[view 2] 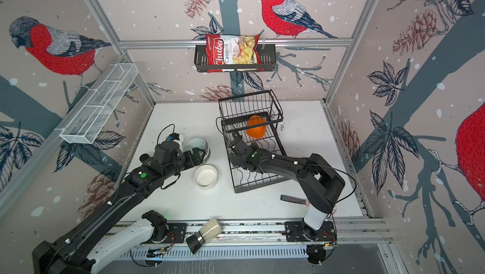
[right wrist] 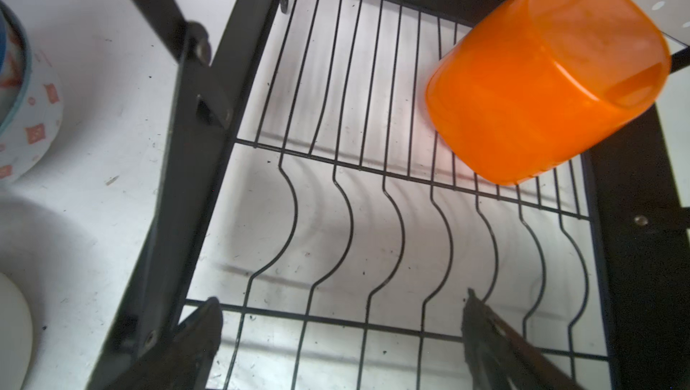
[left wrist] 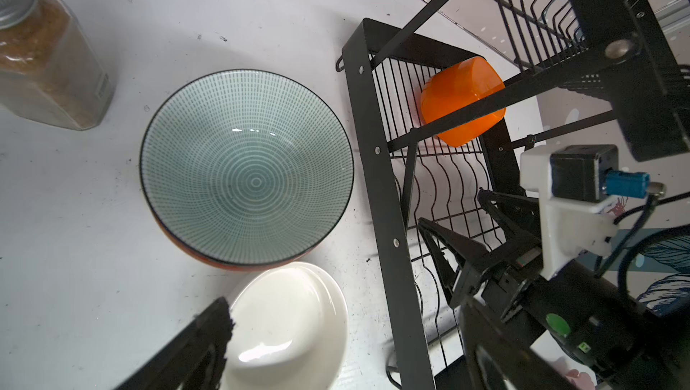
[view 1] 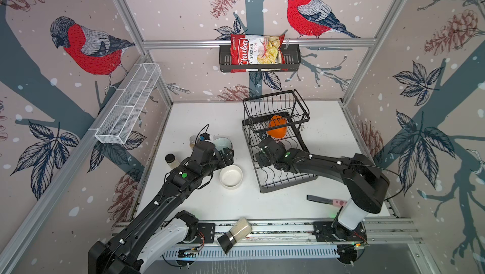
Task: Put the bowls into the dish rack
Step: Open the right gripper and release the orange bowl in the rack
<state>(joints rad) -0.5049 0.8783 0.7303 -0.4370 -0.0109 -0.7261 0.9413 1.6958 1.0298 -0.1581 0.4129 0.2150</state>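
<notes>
1 rack (view 1: 287, 184) is standing on the right half of the table (view 1: 262, 207). 1 orange bowl (right wrist: 545, 74) is lying tipped on its side on the rack's lower wires, under the raised basket tier. The other bowls are sitting on the table left of the rack. 1 white bowl (view 1: 231, 177) is standing alone, and just behind it a stack (view 2: 206, 153) is showing 1 teal bowl (left wrist: 246, 167) on top; how many are nesting under it I cannot tell. The left gripper (view 1: 227, 156) is hovering between the stack and the white bowl, its fingers spread wide and gripping nothing. The right gripper (right wrist: 341, 304) is hanging over the rack's wavy wires, its fingers also spread wide and empty. 3 jars (view 1: 171, 161) are showing in a top view: 2 are standing left of the stack and 1 is lying on the front rail (view 1: 288, 226). 1 chips bag (view 1: 256, 49) is sitting in 1 wall basket (view 1: 294, 60).
</notes>
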